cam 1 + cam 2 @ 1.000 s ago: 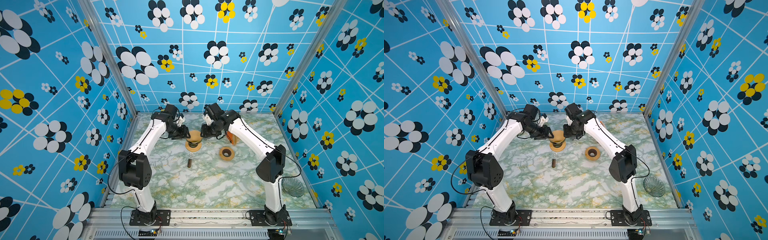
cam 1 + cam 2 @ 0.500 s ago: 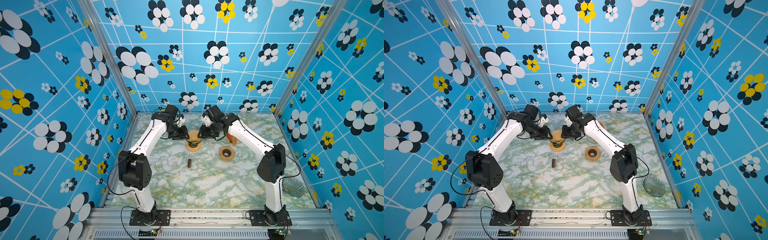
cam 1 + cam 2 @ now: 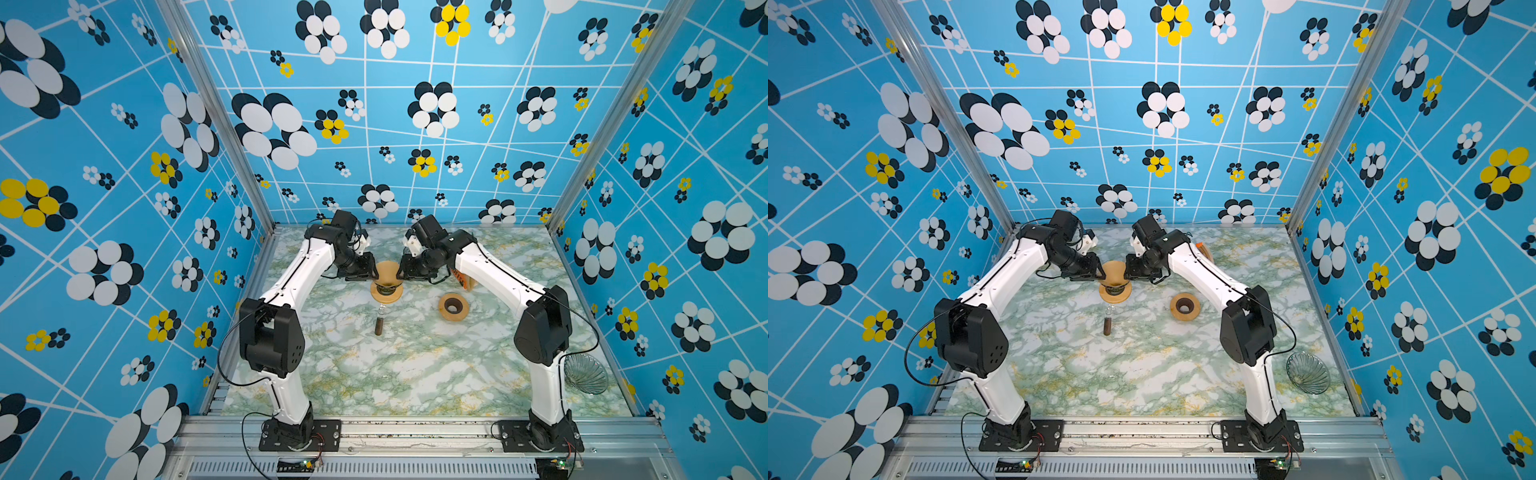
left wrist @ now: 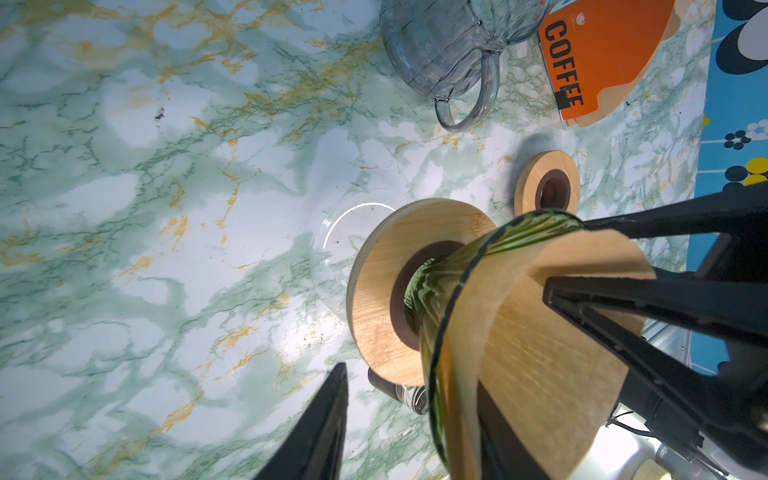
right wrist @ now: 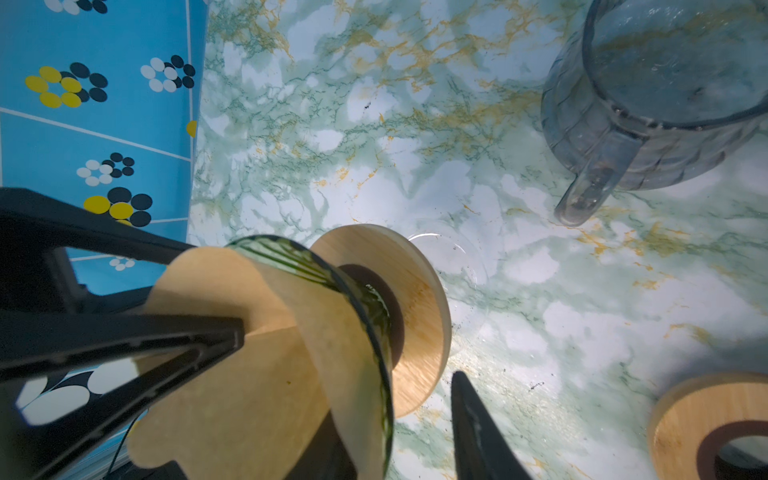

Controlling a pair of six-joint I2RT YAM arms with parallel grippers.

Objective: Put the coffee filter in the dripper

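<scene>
In both top views the left gripper (image 3: 371,272) and right gripper (image 3: 402,272) flank the coffee filter (image 3: 386,269), which sits in the dripper (image 3: 386,291) between them. In the left wrist view the jaws stand apart, one finger (image 4: 623,299) inside the filter and its partner outside the glass. In the right wrist view the jaws are likewise spread, one finger (image 5: 166,332) inside the filter, straddling the dripper's wall and clamping nothing.

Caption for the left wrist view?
Brown paper filter sits in the green glass dripper, edges protruding past the rim.

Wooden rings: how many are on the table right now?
2. One wooden ring sits under the green dripper; the other wooden ring lies loose on the table, right of it in a top view. Others may be hidden.
</scene>
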